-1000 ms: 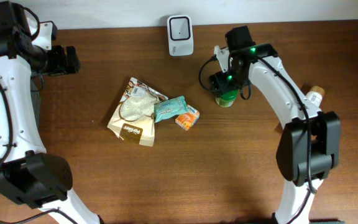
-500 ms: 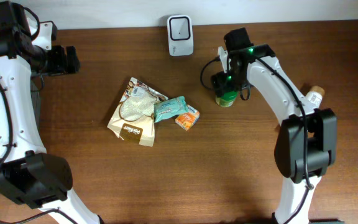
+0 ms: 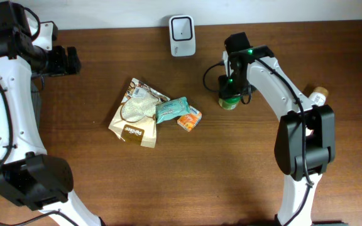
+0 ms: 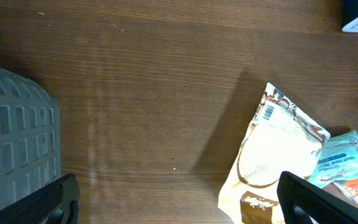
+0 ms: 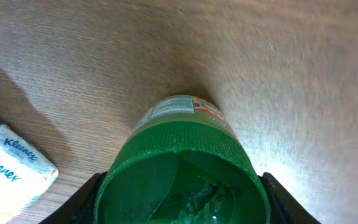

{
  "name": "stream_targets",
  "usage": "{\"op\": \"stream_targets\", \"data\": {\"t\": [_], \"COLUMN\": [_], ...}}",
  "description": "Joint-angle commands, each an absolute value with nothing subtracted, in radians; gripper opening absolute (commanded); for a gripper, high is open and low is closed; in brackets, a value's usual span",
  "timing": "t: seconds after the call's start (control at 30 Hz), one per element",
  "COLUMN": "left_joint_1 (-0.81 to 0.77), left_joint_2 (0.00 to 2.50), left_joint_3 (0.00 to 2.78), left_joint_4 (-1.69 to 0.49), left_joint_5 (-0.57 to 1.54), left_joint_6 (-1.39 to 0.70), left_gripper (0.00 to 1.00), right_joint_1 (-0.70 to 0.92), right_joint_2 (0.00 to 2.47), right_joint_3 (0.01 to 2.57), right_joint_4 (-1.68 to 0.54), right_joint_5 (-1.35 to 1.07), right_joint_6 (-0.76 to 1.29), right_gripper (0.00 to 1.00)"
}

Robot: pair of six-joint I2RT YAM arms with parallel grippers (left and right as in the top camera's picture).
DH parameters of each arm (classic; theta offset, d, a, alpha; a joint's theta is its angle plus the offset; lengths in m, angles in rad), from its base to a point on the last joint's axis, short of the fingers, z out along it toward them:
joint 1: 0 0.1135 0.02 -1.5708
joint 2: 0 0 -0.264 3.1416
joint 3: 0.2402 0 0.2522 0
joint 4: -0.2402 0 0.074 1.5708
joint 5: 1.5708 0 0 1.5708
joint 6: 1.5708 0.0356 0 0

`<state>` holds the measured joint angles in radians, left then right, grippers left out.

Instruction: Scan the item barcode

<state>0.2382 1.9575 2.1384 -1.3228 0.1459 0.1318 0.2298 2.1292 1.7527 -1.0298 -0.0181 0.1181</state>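
Overhead: right end effector (image 3: 229,95) straddles green jar (image 3: 230,103), scanner (image 3: 182,27) at far edge

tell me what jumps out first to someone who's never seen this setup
First, the green-capped jar standing right of centre, with the right arm bent down over it. Next, the heap of packets in the middle of the wooden table, and the small white scanner at the back edge.
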Motion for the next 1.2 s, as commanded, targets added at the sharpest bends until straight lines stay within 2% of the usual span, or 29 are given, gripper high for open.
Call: {"op": "stream_targets", "data": {"t": [0.0,0.07,0.17,0.47,0.6,0.63,0.7,0.73,0.97,1.03,1.17], "left_joint_1": [0.245,0.245,0.245,0.245,0.245,0.245,0.245,0.245,0.245,0.245,0.245], "left_joint_2": [1.955,1.955,1.955,1.955,1.955,1.955,1.955,1.955,1.955,1.955,1.955], "left_joint_3": [2.143,2.143,2.143,2.143,2.143,2.143,2.143,2.143,2.143,2.143,2.143], "left_joint_4": [-1.321,-1.321,-1.321,-1.321,-1.321,-1.321,-1.321,-1.321,-1.321,-1.321,-1.321], "left_joint_5": [0.157,0.157,0.157,0.157,0.157,0.157,0.157,0.157,0.157,0.157,0.157], "left_joint_6": [0.148,0.148,0.148,0.148,0.148,0.148,0.148,0.148,0.148,0.148,0.148], "left_gripper": [0.99,0.99,0.99,0.99,0.99,0.99,0.99,0.99,0.99,0.99,0.99], "right_joint_1": [0.229,0.231,0.231,0.232,0.248,0.256,0.268,0.275,0.281,0.280,0.279], "right_joint_2": [2.109,2.102,2.103,2.103,2.103,2.103,2.103,2.103,2.102,2.094,2.071], "right_joint_3": [1.765,1.765,1.764,1.764,1.764,1.764,1.764,1.764,1.766,1.795,1.916], "right_joint_4": [-1.058,-1.059,-1.061,-1.063,-1.051,-1.051,-1.053,-1.063,-1.046,-1.036,-1.075], "right_joint_5": [-0.007,-0.019,-0.072,-0.097,-0.085,-0.054,-0.003,0.019,0.096,0.144,0.084], "right_joint_6": [0.408,0.515,0.761,1.280,1.393,1.393,1.392,1.392,1.165,0.887,0.355], "right_gripper": [0.41,0.42,0.52,0.52,0.52,0.57,0.98,0.98,0.98,0.98,0.98]}}
